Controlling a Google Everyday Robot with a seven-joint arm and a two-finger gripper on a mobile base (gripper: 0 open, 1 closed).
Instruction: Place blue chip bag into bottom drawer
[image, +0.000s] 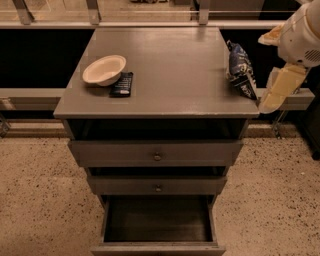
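The blue chip bag (241, 75) is a crinkled dark-blue foil bag with white patches. It lies on the right edge of the grey cabinet top (175, 70). My gripper (279, 90) is pale yellow and hangs just off the cabinet's right side, right of the bag and a short gap away from it. It holds nothing that I can see. The bottom drawer (157, 222) is pulled out at the bottom of the view, and its inside is dark and bare.
A cream bowl (104, 69) and a flat black packet (122, 84) sit on the left of the top. The two upper drawers (157, 156) are closed. A rail (150, 24) runs behind the cabinet. Speckled floor lies on both sides.
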